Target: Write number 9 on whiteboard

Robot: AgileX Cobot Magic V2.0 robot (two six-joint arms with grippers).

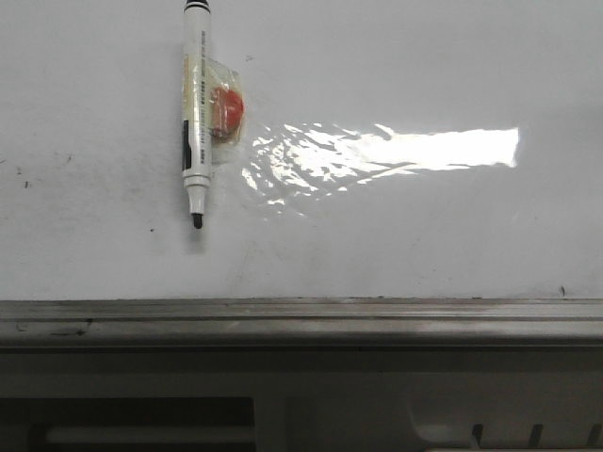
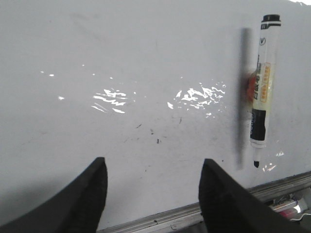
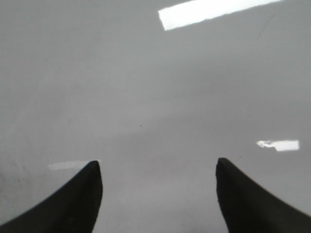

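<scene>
The whiteboard (image 1: 396, 235) is a large glossy white surface with a grey metal ledge along its near edge, and it also fills the left wrist view (image 2: 146, 58) and the right wrist view (image 3: 155, 87). No number 9 shows on it. A white marker pen (image 1: 195, 113) with a red blob taped to it lies on the board, black tip toward the ledge; it appears too in the left wrist view (image 2: 261, 92). My left gripper (image 2: 153, 165) hangs open over bare board, apart from the pen. My right gripper (image 3: 158, 167) is open over bare board. Neither gripper shows in the front view.
A bright glare patch (image 1: 396, 151) lies on the board right of the pen. Faint dark specks (image 2: 155, 138) sit ahead of the left fingers. The grey ledge (image 1: 301, 320) borders the near edge, also seen as a grey rail (image 2: 184, 216) between the left fingers.
</scene>
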